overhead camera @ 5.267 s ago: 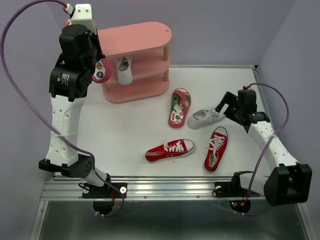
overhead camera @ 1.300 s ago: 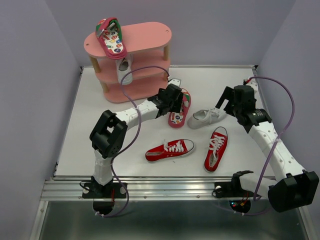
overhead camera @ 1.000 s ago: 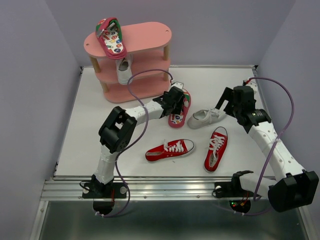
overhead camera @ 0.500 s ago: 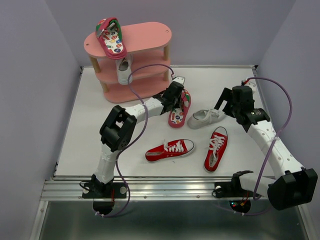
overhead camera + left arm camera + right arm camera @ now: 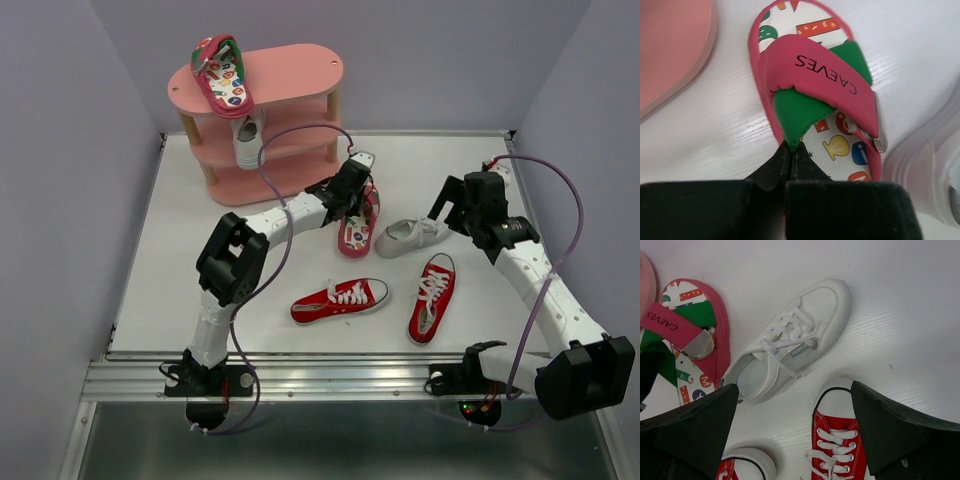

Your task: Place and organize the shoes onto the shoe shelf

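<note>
The left end effector (image 5: pixel 791 154) is pinched shut on the green strap of a flip-flop (image 5: pixel 825 85), whose sole seems to rest on the surface (image 5: pixel 420 165) just right of the shelf (image 5: pixel 300 70). The right end effector (image 5: pixel 795 387) is spread wide and empty above a white sneaker (image 5: pixel 790 345), farther right of the shelf. Another flip-flop (image 5: pixel 222 78) lies on the shelf's top board.

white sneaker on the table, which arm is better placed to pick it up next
Right. The right gripper hangs open over the white sneaker, which shows between its fingers, while the left gripper is shut on the flip-flop by its strap, so it is busy.
</note>
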{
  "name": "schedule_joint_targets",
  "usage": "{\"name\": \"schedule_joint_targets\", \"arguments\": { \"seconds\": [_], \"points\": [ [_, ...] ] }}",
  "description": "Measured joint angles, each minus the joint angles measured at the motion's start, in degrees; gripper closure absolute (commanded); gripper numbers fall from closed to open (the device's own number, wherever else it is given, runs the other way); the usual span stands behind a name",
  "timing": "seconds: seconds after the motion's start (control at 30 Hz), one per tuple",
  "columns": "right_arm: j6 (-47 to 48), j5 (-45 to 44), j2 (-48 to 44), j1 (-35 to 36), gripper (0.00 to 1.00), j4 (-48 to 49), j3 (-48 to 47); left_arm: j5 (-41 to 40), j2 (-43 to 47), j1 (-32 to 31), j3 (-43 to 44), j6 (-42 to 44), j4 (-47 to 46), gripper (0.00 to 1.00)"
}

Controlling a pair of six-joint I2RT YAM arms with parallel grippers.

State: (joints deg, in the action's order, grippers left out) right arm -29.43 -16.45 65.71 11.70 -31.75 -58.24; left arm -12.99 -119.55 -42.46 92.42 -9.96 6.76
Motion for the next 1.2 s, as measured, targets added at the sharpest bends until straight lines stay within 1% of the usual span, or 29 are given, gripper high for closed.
{"name": "schedule_joint_targets", "arguments": {
  "seconds": [0.1,0.23,0.37,0.47,0.7,0.9,0.93,1.03,1.1,1.2],
  "points": [
    [-0.1,0.1,0.0,0.0,0.00,0.0,0.0,0.6,2.5,-1.0,1.4,0.6,4.1,1.00],
    [-0.3,0.3,0.0,0.0,0.00,0.0,0.1,1.2,8.5,-1.7,3.6,1.7,9.3,1.00],
    [-0.6,0.7,0.0,0.0,0.00,0.1,0.3,2.5,14.6,-1.8,6.1,2.1,11.3,1.00],
    [-0.9,1.0,0.0,0.0,0.00,0.1,0.7,3.1,17.2,-1.8,8.3,2.1,11.7,1.00],
    [-1.2,1.0,-0.4,0.0,0.00,0.1,1.0,3.3,18.2,-1.7,15.1,2.5,17.0,1.00],
    [-1.5,1.0,-1.1,0.0,0.00,0.1,1.0,2.1,18.1,-0.9,28.0,3.6,22.0,1.00],
    [-1.5,1.0,-1.1,0.0,0.00,0.1,1.0,1.7,18.1,-0.3,31.4,3.6,22.1,1.00],
    [-1.5,1.1,-1.1,0.0,0.00,0.1,1.0,1.3,18.1,2.2,37.5,3.5,21.1,1.00],
    [-1.5,1.1,-1.1,0.0,0.00,0.1,1.0,0.8,18.1,4.5,40.4,3.1,20.4,1.00],
    [-1.5,1.2,-1.1,0.0,0.00,0.1,1.0,-0.2,18.1,8.2,41.9,2.6,18.4,1.00]
  ]
}}
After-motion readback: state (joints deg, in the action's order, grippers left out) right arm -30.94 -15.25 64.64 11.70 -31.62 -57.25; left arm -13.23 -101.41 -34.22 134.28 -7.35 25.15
